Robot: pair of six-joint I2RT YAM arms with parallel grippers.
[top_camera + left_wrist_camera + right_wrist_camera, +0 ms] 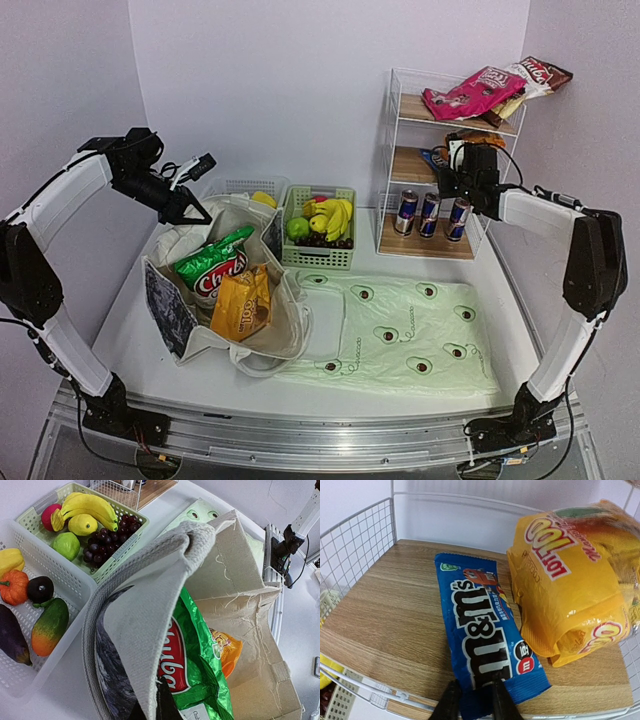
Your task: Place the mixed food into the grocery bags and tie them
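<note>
blue packet (485, 630): "m&m's" | orange crisp packet (570, 580): "LOT100" | green-white crisp packet (200, 645): "…huba", partly hidden

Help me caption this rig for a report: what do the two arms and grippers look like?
Both the left arm and right arm have white tubular links joined by bulky black joints, with thin black cables alongside. The left gripper and right gripper are black with slim fingers.
</note>
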